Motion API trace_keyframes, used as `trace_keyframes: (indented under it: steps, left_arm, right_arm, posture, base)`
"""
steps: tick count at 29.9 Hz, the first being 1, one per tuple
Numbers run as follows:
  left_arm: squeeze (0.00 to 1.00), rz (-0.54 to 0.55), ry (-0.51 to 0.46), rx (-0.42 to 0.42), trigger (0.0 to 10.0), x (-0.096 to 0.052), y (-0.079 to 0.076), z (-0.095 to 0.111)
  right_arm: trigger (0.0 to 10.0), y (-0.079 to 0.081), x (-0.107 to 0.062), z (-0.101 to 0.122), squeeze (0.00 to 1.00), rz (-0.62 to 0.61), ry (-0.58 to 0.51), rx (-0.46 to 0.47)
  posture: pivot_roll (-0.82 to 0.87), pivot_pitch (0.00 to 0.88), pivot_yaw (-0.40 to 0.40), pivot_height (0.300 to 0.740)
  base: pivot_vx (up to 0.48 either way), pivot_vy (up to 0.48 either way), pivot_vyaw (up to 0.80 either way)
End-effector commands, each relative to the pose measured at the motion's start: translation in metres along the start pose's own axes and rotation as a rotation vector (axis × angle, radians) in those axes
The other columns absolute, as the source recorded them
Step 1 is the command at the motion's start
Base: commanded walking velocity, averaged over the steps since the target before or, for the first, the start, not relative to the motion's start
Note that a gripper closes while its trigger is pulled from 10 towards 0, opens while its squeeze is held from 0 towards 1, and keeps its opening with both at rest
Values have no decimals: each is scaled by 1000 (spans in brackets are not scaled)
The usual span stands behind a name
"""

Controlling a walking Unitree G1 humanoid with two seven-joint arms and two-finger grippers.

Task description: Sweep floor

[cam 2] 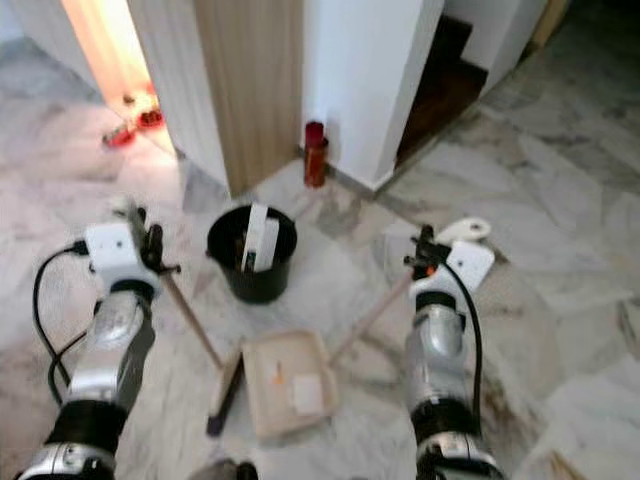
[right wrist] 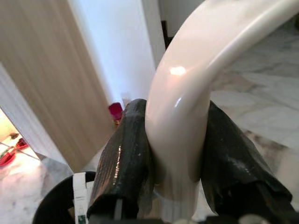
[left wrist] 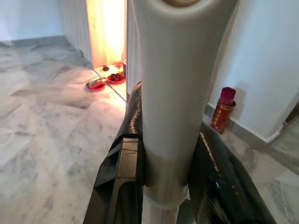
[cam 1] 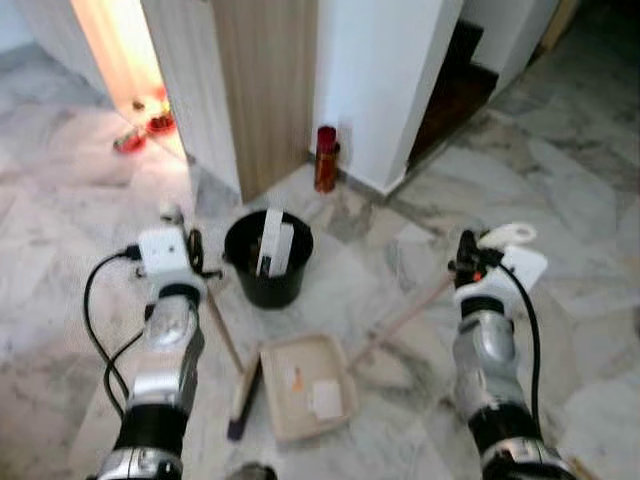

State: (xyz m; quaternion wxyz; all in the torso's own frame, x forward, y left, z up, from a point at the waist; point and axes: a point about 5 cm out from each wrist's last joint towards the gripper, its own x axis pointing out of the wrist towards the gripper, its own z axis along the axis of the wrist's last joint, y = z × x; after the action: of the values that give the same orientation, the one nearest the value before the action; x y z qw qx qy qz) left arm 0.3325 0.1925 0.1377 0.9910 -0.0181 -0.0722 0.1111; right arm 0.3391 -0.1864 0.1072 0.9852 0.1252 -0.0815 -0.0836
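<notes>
Grey-veined marble floor (cam 1: 80, 230) runs up to a wooden panel (cam 1: 268, 80) and a white wall corner (cam 1: 385, 70), with a red spray can (cam 1: 326, 158) standing at the wall's foot. A black bin (cam 1: 266, 258) with white scraps in it stands in the middle. Just before it lies the cream dustpan (cam 1: 306, 385), its tray flat on the floor and holding two small scraps (one orange, one white). Its long handle slants up to the right gripper (cam 1: 466, 258). The broom (cam 1: 232, 372) lies just to the left of the pan, brush head on the floor, its stick rising to the left gripper (cam 1: 190, 250).

By my judgement the sweeping step is over and the litter is gathered; what comes next is lifting the pan and tipping it over the bin, which calls for a level carry so nothing slides off.

From the head camera the grips are too small to read. The wrist views settle it: the left fingers (left wrist: 119, 182) are clenched around the broom's pale handle top, and the right fingers (right wrist: 124, 158) clamp the curved cream handle end of the dustpan, with the bin rim below.
</notes>
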Motion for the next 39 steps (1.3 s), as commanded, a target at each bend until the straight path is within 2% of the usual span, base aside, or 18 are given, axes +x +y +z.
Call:
trace_keyframes:
  steps: [1,12,19,22,24,28,32,34,36,37,39]
  left_arm:
    - [0,-2,-52,-2,10000,0,-3,10]
    - [0,39,-29,-1,10000,-19,-7,-2]
    - [0,21,-41,39,10000,-18,-4,4]
    - [0,29,-60,65,10000,-15,5,9]
    - [0,69,-70,82,10000,-13,17,11]
    - [0,112,-74,97,10000,-17,26,13]
    - [0,118,-45,169,10000,-23,34,5]
    - [0,124,-40,174,10000,-23,36,4]
    - [0,181,-27,181,10000,-22,48,2]
    - [0,185,-27,180,10000,-22,49,2]
    - [0,201,-33,198,10000,-22,54,4]
  right_arm:
    - [10000,-3,4,11,0,-15,-41,35]
    - [10000,-3,11,15,0,32,-20,52]
    - [10000,3,15,16,0,36,-13,114]
    - [10000,12,18,15,0,34,-9,169]
    - [10000,22,20,12,0,36,12,223]
    - [10000,31,23,12,0,56,19,243]
    - [10000,34,28,23,0,41,-35,272]
    - [10000,34,29,25,0,35,-44,276]
    - [10000,34,32,34,0,12,-86,267]
    - [10000,34,33,35,0,11,-89,265]
    - [10000,40,35,44,0,18,-127,277]
  posture:
    - [90,122,-75,740]
    - [97,131,-138,740]
    - [149,104,-114,740]
    - [177,100,-122,740]
    - [203,107,-132,740]
    - [227,105,-119,740]
    - [225,81,-71,740]
    - [225,81,-71,740]
    - [223,78,-62,740]
    - [225,79,-62,740]
    - [226,83,-65,740]
  base:
    - [0,0,0]
    - [0,0,0]
    - [0,0,0]
    - [0,0,0]
    - [0,0,0]
    - [0,0,0]
    - [0,0,0]
    - [0,0,0]
    - [0,0,0]
    - [0,0,0]
    - [0,0,0]
